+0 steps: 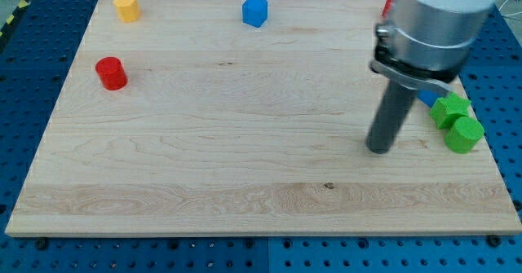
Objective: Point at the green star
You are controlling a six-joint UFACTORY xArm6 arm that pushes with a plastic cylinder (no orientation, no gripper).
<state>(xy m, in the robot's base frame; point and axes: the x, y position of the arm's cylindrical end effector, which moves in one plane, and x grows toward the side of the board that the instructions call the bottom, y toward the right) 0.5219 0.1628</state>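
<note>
You're working over the board (204, 143), with the arm (436, 20) hanging at the view's right. There's no hand to spread or pinch — only my tip (378, 150), resting left of the green star (449, 109) and apart from it. You're wanting a short nudge rightward — stopping before touching, sparing the green cylinder (464, 134).

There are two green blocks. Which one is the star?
The star is the upper green block, with bumpy points around its edge. The lower green block touching it is a smooth round cylinder. My tip sits to their left in the view, touching neither.
</note>
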